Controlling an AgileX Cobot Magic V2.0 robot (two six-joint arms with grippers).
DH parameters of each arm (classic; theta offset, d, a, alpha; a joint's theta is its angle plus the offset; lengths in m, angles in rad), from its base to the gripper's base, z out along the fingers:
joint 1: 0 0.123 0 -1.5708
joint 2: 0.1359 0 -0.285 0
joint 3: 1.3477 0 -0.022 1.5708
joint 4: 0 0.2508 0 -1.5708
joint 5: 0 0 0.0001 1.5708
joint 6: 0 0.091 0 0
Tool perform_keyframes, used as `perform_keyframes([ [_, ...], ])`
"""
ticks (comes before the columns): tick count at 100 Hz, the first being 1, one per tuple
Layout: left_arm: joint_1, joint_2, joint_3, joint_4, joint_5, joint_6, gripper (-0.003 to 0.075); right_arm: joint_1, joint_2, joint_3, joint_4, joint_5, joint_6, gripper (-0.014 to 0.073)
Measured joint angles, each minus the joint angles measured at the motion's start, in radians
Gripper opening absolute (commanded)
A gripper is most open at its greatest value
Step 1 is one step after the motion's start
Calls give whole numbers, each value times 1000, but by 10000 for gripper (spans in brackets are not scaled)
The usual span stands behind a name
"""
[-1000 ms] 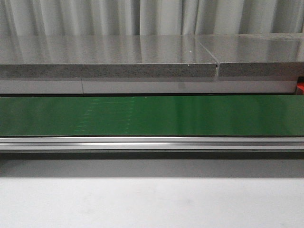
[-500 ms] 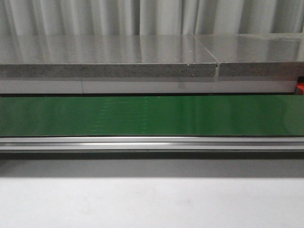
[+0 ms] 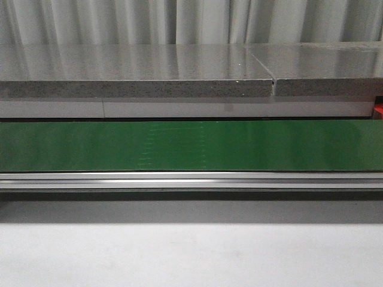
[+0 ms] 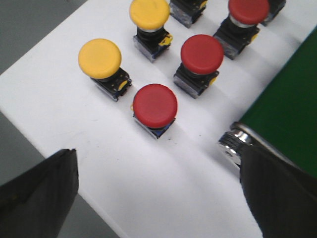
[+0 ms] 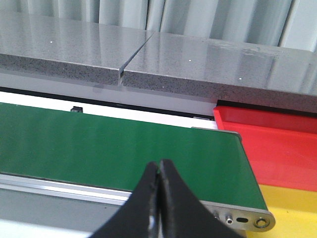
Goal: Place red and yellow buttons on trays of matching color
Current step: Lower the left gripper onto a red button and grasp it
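Left wrist view: left claw (image 4: pixel 158 193) spread wide above round red plastic button (image 4: pixel 154 103); right claw (image 5: pixel 159 171) pinched closed, empty, over glossy green conveyor belt (image 5: pixel 109 144).

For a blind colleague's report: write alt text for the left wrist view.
Five mushroom-head push buttons stand on a white table: three red buttons and two yellow buttons. The open left end effector hovers above the nearest red one, its dark fingers at both lower corners, with the green conveyor belt alongside.
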Motion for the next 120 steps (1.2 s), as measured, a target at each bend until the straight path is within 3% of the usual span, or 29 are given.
perform_keyframes([
  [36,163,196,-3,-34,-91,107,652,0,0,0,0,0,0,-67],
  [78,171,403,-129,-113,-122,211,652,0,0,0,0,0,0,-67],
  [120,192,435,-140,-113,-120,213,652,0,0,0,0,0,0,-67],
])
